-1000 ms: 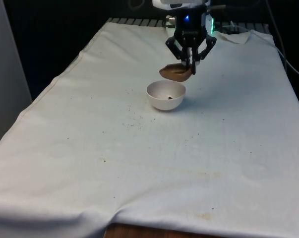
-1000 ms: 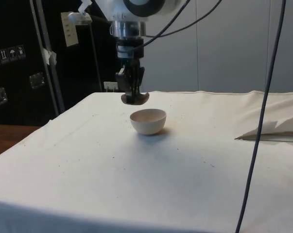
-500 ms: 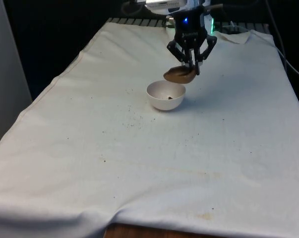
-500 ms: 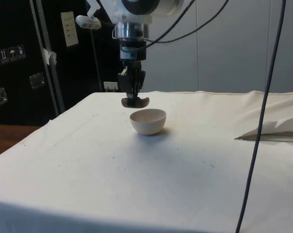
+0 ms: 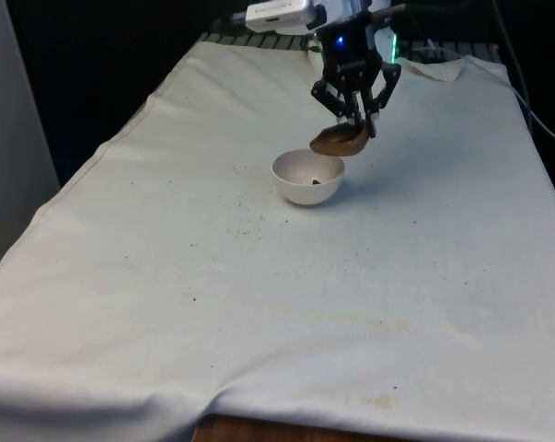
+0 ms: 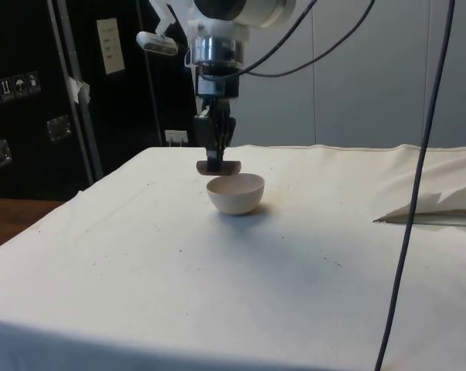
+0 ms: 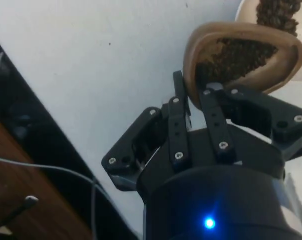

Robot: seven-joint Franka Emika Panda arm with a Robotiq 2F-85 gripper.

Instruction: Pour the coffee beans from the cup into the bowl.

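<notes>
Gripper (image 5: 355,124), pinching the brown cup (image 5: 339,143) by its rim, has stayed over the white bowl's (image 5: 306,189) far edge since a second ago, beans (image 7: 236,55) partly poured, cup less tilted.

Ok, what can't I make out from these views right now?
- How many beans are in the white bowl: the front view shows a few dark specks; the brown cup covers most of it in the wrist view.
- Beans left in the cup: the side view catches it edge-on under the pincer.
- Specks on the cloth: too small to identify.
</notes>
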